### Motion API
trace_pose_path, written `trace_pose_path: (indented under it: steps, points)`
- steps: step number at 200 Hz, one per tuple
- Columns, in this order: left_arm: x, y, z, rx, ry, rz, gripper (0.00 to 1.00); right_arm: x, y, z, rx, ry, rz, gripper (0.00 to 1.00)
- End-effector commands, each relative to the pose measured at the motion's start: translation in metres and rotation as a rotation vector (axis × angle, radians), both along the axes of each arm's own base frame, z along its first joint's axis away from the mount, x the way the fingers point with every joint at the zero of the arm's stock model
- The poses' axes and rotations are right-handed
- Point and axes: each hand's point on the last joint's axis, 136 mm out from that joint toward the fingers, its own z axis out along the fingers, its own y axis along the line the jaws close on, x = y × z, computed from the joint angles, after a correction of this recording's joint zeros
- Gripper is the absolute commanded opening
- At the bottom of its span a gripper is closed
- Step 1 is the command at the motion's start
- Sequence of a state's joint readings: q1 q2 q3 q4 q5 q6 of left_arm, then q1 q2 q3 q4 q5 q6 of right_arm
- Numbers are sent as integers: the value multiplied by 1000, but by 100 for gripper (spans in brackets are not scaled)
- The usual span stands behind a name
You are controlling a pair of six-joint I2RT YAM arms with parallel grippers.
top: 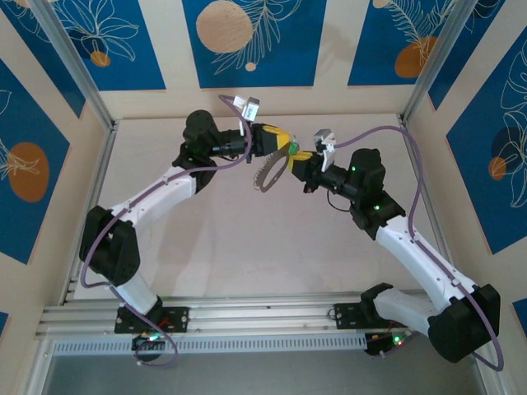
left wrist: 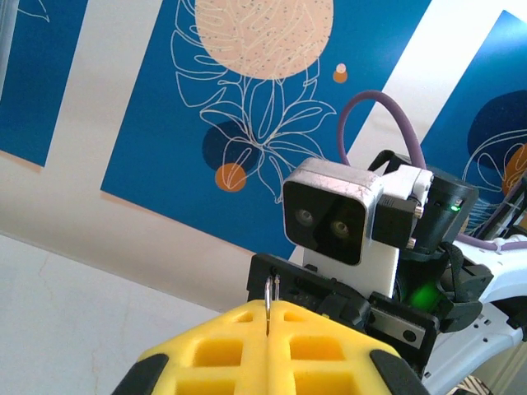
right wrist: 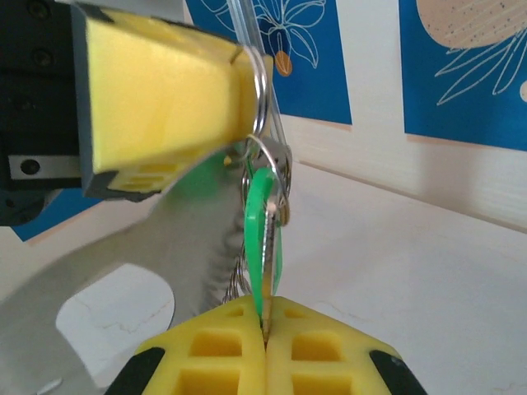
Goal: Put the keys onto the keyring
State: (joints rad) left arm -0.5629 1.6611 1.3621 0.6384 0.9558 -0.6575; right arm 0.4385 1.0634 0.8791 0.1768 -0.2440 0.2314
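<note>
R fingers: shut tight, pinching blade tip of key; green head stands up just above the fingertips.
Key vs ring: head sits against small wire coils just beyond R fingertips. Threaded or only touching, can't tell.
Keyring: in air between both sets of fingers, toothed fringe hanging below them, clear of table.
L fingers: shut on keyring wire, two thin wire ends poking up from the seam; opposite R fingers, very close.
Step (est.): feeding key head onto the wire.
How-to: hold L grip fixed, move R only; small slow pushes along wire, rotate key w/ the coil, no sideways prying.
Risk: key pivots in pinch, or wire slips from L.
</note>
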Motion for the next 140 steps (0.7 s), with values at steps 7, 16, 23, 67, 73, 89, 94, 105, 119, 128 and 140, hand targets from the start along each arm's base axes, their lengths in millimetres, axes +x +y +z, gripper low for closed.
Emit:
trace_pose_path:
  steps: [7, 16, 23, 67, 73, 89, 94, 105, 119, 128, 140]
  points:
    - [-3, 2, 17, -27, -51, 35, 0, -12, 7, -10, -35, -16, 39, 0]
    - [-3, 2, 17, -27, -51, 36, 0, -12, 9, -12, -38, -12, 42, 0]
    - [-3, 2, 16, -26, -49, 36, 0, -12, 9, -13, -40, -12, 43, 0]
    - [-2, 1, 11, -21, -44, 39, 0, -21, 20, -2, -48, -45, 72, 0]
    - [-2, 1, 11, -21, -43, 40, 0, -22, 23, -1, -52, -52, 75, 0]
    - [-1, -1, 8, -17, -39, 39, 0, -25, 27, 2, -58, -68, 78, 0]
    - [-1, -1, 6, -16, -38, 37, 0, -26, 29, 3, -61, -71, 82, 0]
    - [-1, -2, 5, -15, -38, 36, 0, -28, 33, 3, -69, -75, 94, 0]
    - [-2, -4, 4, -14, -38, 31, 0, -28, 36, 1, -84, -75, 102, 0]
    - [-2, -4, 3, -13, -37, 31, 0, -28, 36, 0, -90, -71, 98, 0]
    - [-1, -5, 3, -13, -36, 31, 0, -28, 33, -1, -98, -72, 88, 12]
